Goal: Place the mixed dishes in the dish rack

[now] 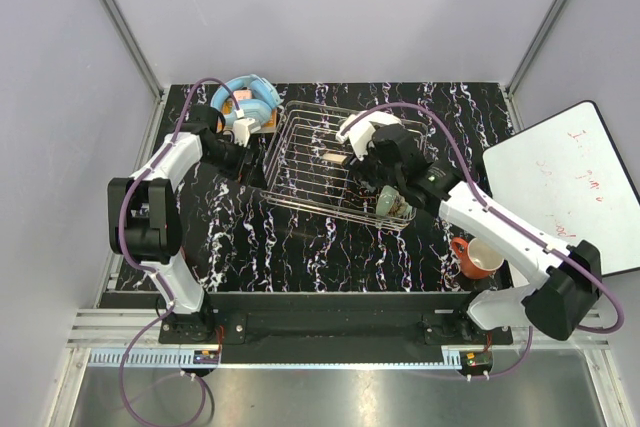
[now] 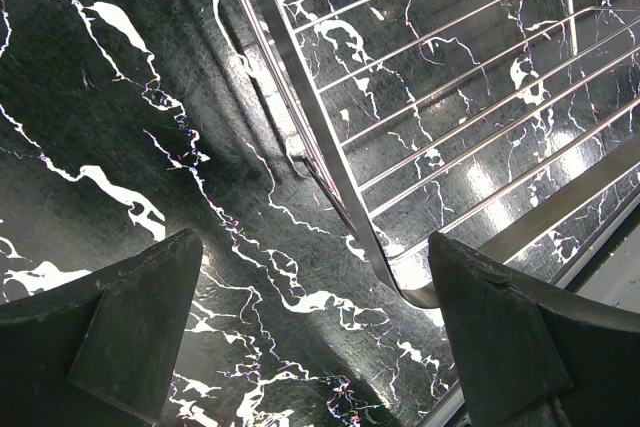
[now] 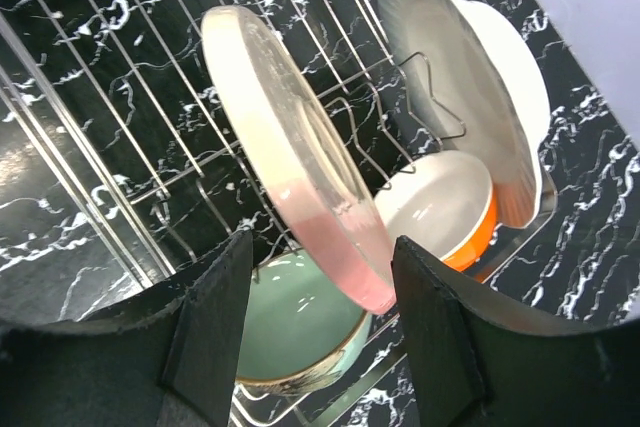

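The dish rack sits mid-table. In the right wrist view a pink-and-cream plate stands on edge in the rack's wires, with a plain white plate upright behind it. Below them lie a pale green bowl and a bowl that is white inside and orange outside. My right gripper is open, one finger on each side of the pink plate's lower rim. My left gripper is open over the table, at the rack's corner. An orange-red mug stands on the table.
Blue headphones lie at the back left, just beyond the rack. A white board leans at the right edge. The mug stands close to my right arm's forearm, near the front edge.
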`<move>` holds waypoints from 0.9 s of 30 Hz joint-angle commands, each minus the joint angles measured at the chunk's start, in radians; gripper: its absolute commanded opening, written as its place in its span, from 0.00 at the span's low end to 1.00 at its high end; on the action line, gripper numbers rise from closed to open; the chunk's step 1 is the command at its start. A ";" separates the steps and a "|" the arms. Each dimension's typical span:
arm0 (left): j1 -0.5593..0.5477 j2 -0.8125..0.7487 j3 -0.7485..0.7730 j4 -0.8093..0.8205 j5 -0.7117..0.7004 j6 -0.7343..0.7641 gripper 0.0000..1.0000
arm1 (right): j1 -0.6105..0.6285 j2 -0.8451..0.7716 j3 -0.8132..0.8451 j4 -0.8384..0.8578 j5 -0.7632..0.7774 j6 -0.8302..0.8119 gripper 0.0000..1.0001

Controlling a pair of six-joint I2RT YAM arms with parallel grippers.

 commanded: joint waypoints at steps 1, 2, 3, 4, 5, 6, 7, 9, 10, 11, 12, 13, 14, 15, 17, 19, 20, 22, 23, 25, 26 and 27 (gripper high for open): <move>0.005 -0.031 0.017 -0.011 0.024 0.008 0.99 | 0.006 0.010 -0.005 0.075 0.069 -0.060 0.64; 0.005 -0.032 0.015 -0.011 0.024 0.008 0.99 | 0.006 0.013 -0.009 0.083 0.073 -0.064 0.65; 0.005 -0.031 0.015 -0.011 0.022 0.009 0.99 | 0.006 0.021 -0.011 0.087 0.075 -0.068 0.64; 0.005 -0.031 0.015 -0.011 0.024 0.010 0.99 | 0.006 0.027 -0.015 0.090 0.079 -0.070 0.64; 0.005 -0.029 0.017 -0.011 0.021 0.010 0.99 | 0.006 0.033 -0.017 0.098 0.092 -0.070 0.63; 0.005 -0.029 0.017 -0.011 0.019 0.010 0.99 | 0.006 0.047 -0.021 0.099 0.096 -0.068 0.62; 0.005 -0.029 0.020 -0.010 0.019 0.010 0.99 | 0.006 0.055 -0.023 0.103 0.102 -0.068 0.62; 0.005 -0.029 0.023 -0.010 0.019 0.010 0.99 | 0.006 0.070 -0.031 0.107 0.098 -0.057 0.59; 0.005 -0.031 0.024 -0.011 0.017 0.010 0.99 | 0.006 0.075 -0.034 0.110 0.089 -0.054 0.58; 0.005 -0.031 0.026 -0.011 0.016 0.010 0.99 | 0.006 0.079 -0.041 0.113 0.086 -0.050 0.56; 0.005 -0.034 0.026 -0.011 0.016 0.010 0.99 | 0.006 0.087 -0.044 0.113 0.087 -0.047 0.53; 0.005 -0.032 0.026 -0.011 0.013 0.011 0.99 | 0.006 0.090 -0.044 0.115 0.086 -0.042 0.49; 0.005 -0.034 0.026 -0.013 0.011 0.013 0.99 | 0.006 0.089 -0.051 0.113 0.084 -0.039 0.46; 0.005 -0.034 0.023 -0.011 0.008 0.017 0.99 | 0.006 0.086 -0.054 0.115 0.084 -0.039 0.39; 0.005 -0.034 0.021 -0.013 0.004 0.017 0.99 | 0.004 0.078 -0.063 0.116 0.092 -0.036 0.33; 0.005 -0.032 0.020 -0.011 0.001 0.020 0.99 | 0.006 0.064 -0.071 0.116 0.104 -0.034 0.28; 0.005 -0.032 0.020 -0.013 0.002 0.020 0.99 | 0.006 0.056 -0.080 0.116 0.106 -0.034 0.27; 0.005 -0.029 0.021 -0.013 0.004 0.019 0.99 | 0.006 0.040 -0.090 0.116 0.118 -0.031 0.24; 0.005 -0.031 0.021 -0.013 0.007 0.017 0.99 | 0.004 0.035 -0.103 0.116 0.121 -0.031 0.23; 0.005 -0.029 0.024 -0.013 0.008 0.016 0.99 | 0.004 0.021 -0.123 0.115 0.132 -0.030 0.23; 0.005 -0.029 0.024 -0.011 0.010 0.014 0.99 | 0.006 0.013 -0.129 0.116 0.135 -0.027 0.23; 0.005 -0.029 0.026 -0.011 0.008 0.016 0.99 | 0.006 0.007 -0.135 0.113 0.139 -0.024 0.23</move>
